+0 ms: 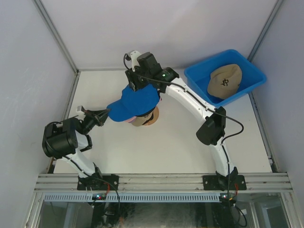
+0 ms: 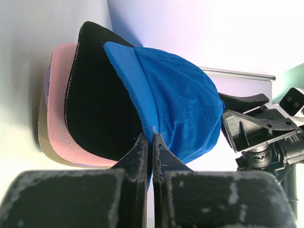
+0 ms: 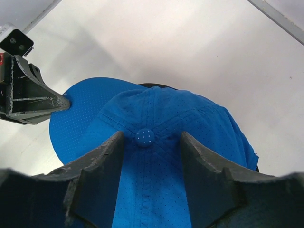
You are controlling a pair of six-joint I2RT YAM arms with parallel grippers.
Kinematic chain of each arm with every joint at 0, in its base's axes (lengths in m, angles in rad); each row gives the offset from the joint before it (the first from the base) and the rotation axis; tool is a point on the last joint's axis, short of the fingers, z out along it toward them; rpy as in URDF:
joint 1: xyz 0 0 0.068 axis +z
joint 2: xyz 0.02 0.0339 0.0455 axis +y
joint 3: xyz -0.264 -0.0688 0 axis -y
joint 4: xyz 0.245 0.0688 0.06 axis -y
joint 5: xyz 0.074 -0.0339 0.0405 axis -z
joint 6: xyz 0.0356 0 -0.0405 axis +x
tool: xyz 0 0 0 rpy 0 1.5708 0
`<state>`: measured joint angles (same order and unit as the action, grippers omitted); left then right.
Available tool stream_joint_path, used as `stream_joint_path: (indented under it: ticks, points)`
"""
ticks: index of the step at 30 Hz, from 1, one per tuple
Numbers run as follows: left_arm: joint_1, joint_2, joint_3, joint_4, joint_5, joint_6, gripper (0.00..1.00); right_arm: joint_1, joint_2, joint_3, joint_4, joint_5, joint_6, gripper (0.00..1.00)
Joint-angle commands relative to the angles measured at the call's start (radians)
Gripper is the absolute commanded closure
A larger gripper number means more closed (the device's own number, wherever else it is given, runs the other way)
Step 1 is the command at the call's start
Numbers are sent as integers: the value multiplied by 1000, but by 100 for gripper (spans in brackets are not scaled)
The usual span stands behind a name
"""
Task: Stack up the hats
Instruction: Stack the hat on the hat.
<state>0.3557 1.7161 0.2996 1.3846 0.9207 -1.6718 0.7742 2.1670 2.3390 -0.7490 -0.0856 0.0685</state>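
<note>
1. The blue cap is soft, perforated fabric: a domed crown with a button and a curved brim. Under it nest a black cap and a ribbed pink cap.
2. This stack sits on the white worktop, left of the plastic bin. A tan cap lies in the bin.
3. The left gripper is clenched on the brim's edge. The right gripper hangs released over the crown, its fingers straddling the button.
4. The brim points away from the bin, and the cap's long axis runs from the bin's side toward the left gripper.
</note>
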Motion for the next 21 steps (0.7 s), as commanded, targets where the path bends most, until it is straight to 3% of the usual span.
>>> stream_joint_path:
  ticks: [1, 9, 21]
  points:
    - [-1, -36, -9, 5, -5, 55, 100, 11, 10, 45, 45, 6, -24, 54]
    - [-1, -58, -20, 6, -9, 49, 100, 18, -6, 33, 68, 44, -42, 84]
    - [-1, -133, -18, 6, -23, 12, 100, 33, -127, -111, 195, 144, -56, 92]
